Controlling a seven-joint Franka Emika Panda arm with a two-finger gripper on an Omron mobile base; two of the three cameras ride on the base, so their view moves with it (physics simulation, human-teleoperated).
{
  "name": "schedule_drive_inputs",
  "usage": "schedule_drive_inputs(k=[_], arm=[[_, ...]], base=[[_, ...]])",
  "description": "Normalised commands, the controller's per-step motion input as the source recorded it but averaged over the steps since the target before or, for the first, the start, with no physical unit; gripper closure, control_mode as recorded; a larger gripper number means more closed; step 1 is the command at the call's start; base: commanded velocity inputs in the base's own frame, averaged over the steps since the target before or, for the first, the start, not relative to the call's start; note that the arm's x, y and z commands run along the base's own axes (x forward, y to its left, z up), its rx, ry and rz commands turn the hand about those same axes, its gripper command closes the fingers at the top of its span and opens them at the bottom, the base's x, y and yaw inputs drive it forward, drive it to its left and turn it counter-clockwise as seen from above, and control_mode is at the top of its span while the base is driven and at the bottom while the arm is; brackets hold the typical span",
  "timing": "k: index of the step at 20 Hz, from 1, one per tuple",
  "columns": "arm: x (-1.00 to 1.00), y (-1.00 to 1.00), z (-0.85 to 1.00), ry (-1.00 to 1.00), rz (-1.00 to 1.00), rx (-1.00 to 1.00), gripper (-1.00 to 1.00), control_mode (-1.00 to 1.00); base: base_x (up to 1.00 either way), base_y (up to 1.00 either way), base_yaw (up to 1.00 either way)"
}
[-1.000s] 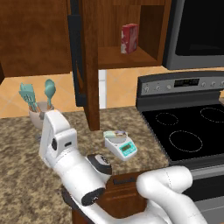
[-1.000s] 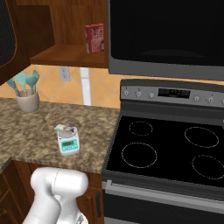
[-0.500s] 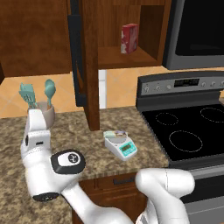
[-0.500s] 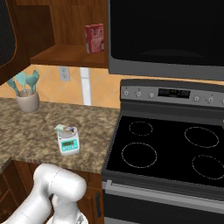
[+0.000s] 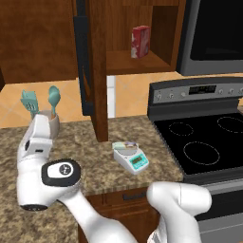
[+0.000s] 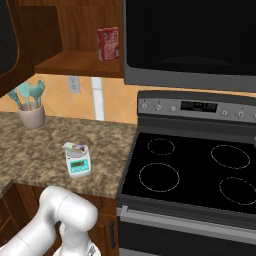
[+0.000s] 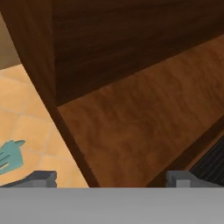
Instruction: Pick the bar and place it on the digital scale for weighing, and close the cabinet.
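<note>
The small pale wrapped bar (image 5: 125,144) already rests on the white digital scale (image 5: 131,157) at mid-frame on the granite desk (image 5: 95,156). The dark reddish-brown cabinet door (image 5: 90,71) stands open at upper centre; the gripper (image 7: 111,177), jaws wide apart and empty, faces its wood, seemingly to push it shut.

At upper left, the cabinet (image 5: 102,71) is dark reddish wood with matt grain. The counter (image 5: 95,161) is speckled brown stone. The scale (image 5: 131,157) looks like smooth white plastic. At right, the stove top (image 6: 192,170) is glossy black glass.
</note>
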Motion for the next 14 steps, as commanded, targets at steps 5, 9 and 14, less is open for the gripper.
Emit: schedule_drive_inputs(k=[5,9,14], arm=[[0.25,-0.01,0.29,0.15,-0.02,0.00,-1.00,-1.00],[0.37,-0.09,0.02,0.33,-0.07,0.00,-1.00,-1.00],[0.44,-0.06,0.00,0.39,-0.07,-0.01,-1.00,-1.00]], base=[[0.00,0.00,0.00],[0.00,0.00,0.00],[0.00,0.00,0.00]])
